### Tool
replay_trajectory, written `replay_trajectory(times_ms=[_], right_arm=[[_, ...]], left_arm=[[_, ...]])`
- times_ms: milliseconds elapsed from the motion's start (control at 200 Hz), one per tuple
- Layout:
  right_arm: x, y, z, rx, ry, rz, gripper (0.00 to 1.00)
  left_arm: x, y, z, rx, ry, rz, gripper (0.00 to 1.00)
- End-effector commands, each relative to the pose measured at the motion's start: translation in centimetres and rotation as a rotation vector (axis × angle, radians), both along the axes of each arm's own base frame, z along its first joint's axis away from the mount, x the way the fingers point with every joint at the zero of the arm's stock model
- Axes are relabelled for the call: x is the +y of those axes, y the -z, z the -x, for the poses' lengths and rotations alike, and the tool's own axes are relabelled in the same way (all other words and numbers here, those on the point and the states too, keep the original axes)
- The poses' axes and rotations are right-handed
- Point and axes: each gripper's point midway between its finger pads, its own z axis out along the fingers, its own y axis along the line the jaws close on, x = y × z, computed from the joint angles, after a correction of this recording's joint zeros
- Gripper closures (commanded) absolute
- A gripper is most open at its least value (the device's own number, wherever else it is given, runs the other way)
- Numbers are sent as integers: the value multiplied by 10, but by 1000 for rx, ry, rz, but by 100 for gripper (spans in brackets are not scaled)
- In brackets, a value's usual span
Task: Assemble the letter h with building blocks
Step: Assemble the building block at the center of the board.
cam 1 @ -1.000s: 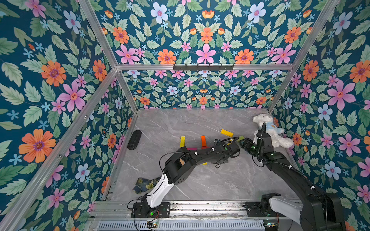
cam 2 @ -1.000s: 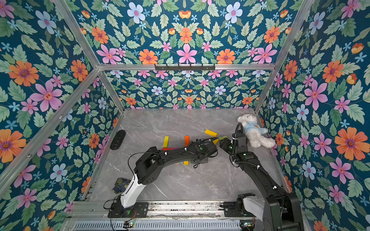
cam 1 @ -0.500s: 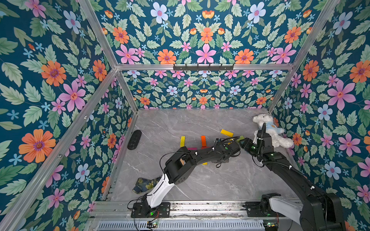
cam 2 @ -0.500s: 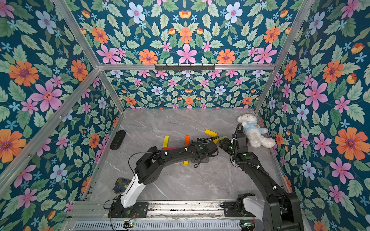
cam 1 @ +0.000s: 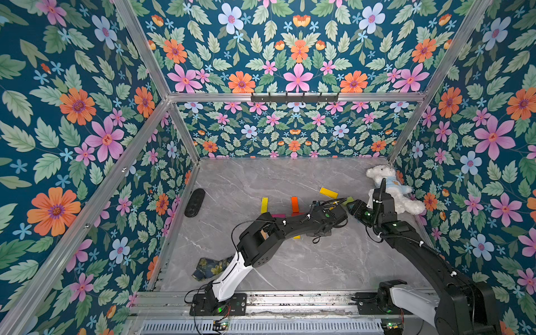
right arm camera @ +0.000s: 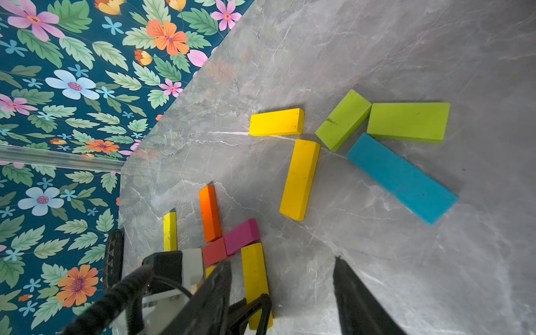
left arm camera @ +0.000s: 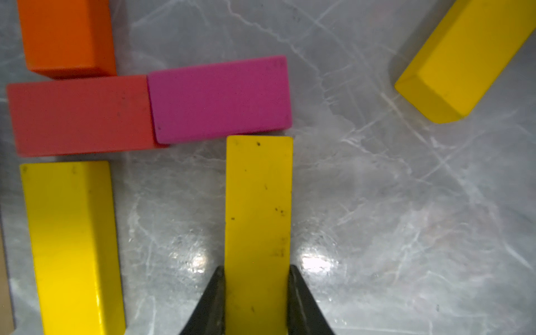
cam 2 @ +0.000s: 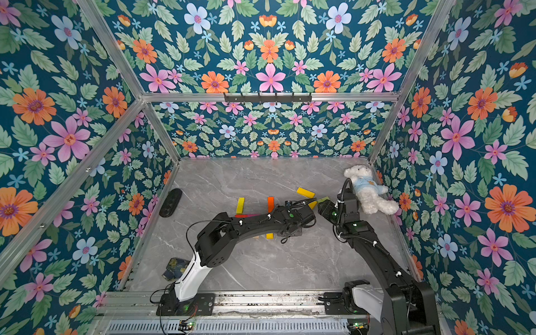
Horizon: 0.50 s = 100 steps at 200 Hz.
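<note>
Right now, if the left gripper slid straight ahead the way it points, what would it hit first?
Probably the pink block: the left gripper is shut on a yellow block whose far end sits right at the pink block's long side, touching or nearly so.

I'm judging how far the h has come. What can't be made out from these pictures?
- Held yellow plank: left wrist view's edge cuts off its gripped end between the left gripper's fingers; lifted or resting, cannot tell.
- Its joint with the pink plank: under the left arm in both top views.
- Blue plank: under the right arm in both top views.
</note>
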Motion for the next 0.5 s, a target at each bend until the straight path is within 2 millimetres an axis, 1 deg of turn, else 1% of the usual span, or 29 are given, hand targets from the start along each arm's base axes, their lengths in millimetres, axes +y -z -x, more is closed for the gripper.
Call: replay_trajectory(times_ms=[0,65,130,155,180,235,315,375,430,495], right_arm=[[0,-6,-2,-23,6,-10,39],[0,-6,-1,-26,7,-8,38],[0,-8,-1,-32,6,-9,35],[0,-7,-1,-31,7,-10,34],[0,-7,-1,-32,5,-11,33],[1,-8,-1,-35,3,-16,33],[0,-7,-1,-34,5,-14,32],[1,-5,-1,-30,1,-16,32],[3,-4,-2,-26,-9,-18,31],[4,-1,-3,-17,-16,-14,31]], left_arm=[[4,-15,-3,-32,-5,-2,66],[5,-26,-4,-50,-7,11,61],[7,-36,-4,-66,-8,35,50],[8,-37,-4,-70,-9,42,44],[10,-38,-4,-75,-9,48,41],[7,-35,-2,-68,-6,74,42],[3,-31,2,-48,-4,92,45],[-1,-31,7,-41,10,100,46],[-4,-40,10,-63,22,108,44],[-4,-60,10,-101,29,139,44]])
